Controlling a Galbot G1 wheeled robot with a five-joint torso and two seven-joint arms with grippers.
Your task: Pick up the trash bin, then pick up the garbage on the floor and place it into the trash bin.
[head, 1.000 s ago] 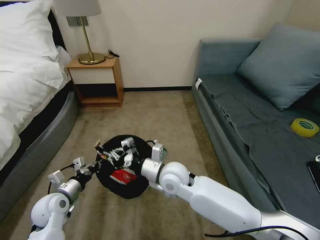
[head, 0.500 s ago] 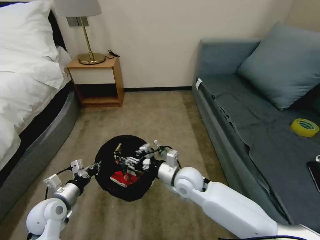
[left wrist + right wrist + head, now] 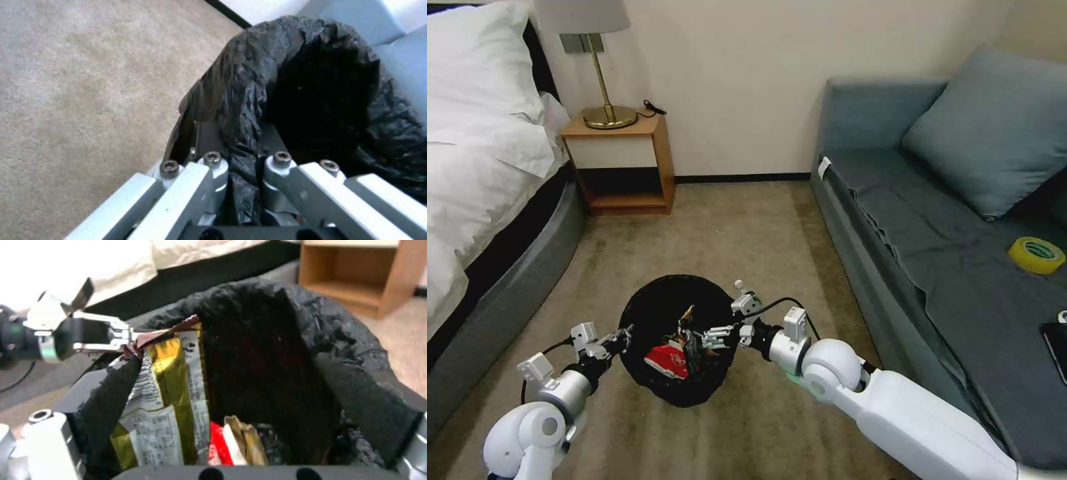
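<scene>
Left gripper (image 3: 620,337) pinches the bin (image 3: 657,303) rim; right gripper (image 3: 710,335), spread, hangs over the wrapper (image 3: 171,390). Drop step looks done; next likely calls for clearing the rim.

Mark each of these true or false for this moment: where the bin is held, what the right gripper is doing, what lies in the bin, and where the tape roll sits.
1. The left gripper is shut on the bin's rim. True.
2. The right gripper hangs over the sofa. False: it is over the bin's mouth, at the gold wrapper, its jaws open.
3. A red packet lies inside the bin. True.
4. The tape roll is in the bin. False: it lies on the sofa.
5. The bin lies tipped over beside the nightstand. False: it is held with its mouth up, between the two grippers, well short of the nightstand.
</scene>
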